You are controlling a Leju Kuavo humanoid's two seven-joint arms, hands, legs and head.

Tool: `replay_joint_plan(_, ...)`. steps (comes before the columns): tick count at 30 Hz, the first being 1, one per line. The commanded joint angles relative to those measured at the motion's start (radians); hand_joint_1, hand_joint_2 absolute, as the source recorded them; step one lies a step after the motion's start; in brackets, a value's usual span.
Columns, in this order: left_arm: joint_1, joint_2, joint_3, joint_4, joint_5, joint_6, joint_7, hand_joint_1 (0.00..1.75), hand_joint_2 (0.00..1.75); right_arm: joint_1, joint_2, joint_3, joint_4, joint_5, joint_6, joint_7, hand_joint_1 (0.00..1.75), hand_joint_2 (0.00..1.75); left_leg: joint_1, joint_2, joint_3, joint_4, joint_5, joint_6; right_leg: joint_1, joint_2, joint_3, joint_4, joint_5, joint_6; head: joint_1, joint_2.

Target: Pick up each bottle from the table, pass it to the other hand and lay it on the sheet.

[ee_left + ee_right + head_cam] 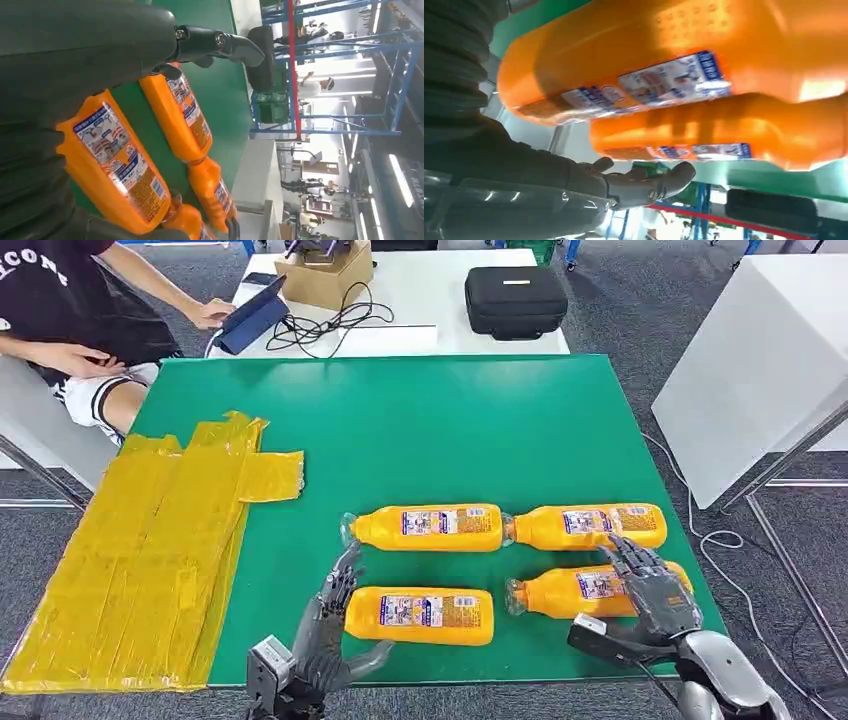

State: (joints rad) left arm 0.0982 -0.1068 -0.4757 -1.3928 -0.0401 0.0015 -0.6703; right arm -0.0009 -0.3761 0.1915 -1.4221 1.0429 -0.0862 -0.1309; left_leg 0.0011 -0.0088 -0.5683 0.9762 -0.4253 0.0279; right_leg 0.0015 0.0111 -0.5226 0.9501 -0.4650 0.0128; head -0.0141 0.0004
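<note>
While lying flat, four bottles (425, 528), long axes crosswise, necks leftward.

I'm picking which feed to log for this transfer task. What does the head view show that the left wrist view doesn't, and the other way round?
Head view alone: the yellow sheet at the table's left, all four orange bottles in two rows, the right hand over the near right bottle, a seated person, a black case.

Left wrist view alone: blue racking and a lit hall beyond the table.

Both: the green table, the left hand open beside the near left bottle, and neighbouring bottles.
</note>
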Motion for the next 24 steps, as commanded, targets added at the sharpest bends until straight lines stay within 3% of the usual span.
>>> replay_joint_plan(1,-0.034,-0.004,-0.003,0.064,0.007,-0.013,0.018,0.00,1.75,-0.113,-0.016,0.100,0.158,-0.022,0.006,-0.011,0.00,1.75,0.001,0.002,0.004,-0.001,-0.001,-0.001,0.001,0.001,0.004,-0.002,0.000,0.001,0.000,0.000)
replay_joint_plan(7,-0.042,-0.017,0.014,0.066,-0.005,-0.029,0.033,0.00,1.75,-0.144,-0.027,0.142,0.218,-0.043,0.079,0.047,0.00,1.75,0.001,0.002,0.004,-0.001,-0.001,-0.001,0.001,0.000,0.004,-0.002,0.000,0.001,0.000,0.000)
replay_joint_plan(20,-0.047,-0.025,0.028,0.068,-0.009,-0.034,0.043,0.00,1.75,-0.185,-0.038,0.142,0.271,-0.064,0.119,0.092,0.00,1.75,0.001,0.002,0.004,-0.001,-0.001,-0.001,0.001,0.000,0.005,-0.002,0.000,0.001,0.000,0.000)
replay_joint_plan(24,-0.037,-0.025,0.039,0.060,-0.006,-0.035,0.048,0.00,1.75,-0.132,-0.064,0.138,0.177,-0.073,0.128,0.104,0.00,1.75,0.000,0.001,0.004,-0.001,0.000,0.000,0.000,-0.001,0.005,-0.002,0.000,0.001,0.000,0.000)
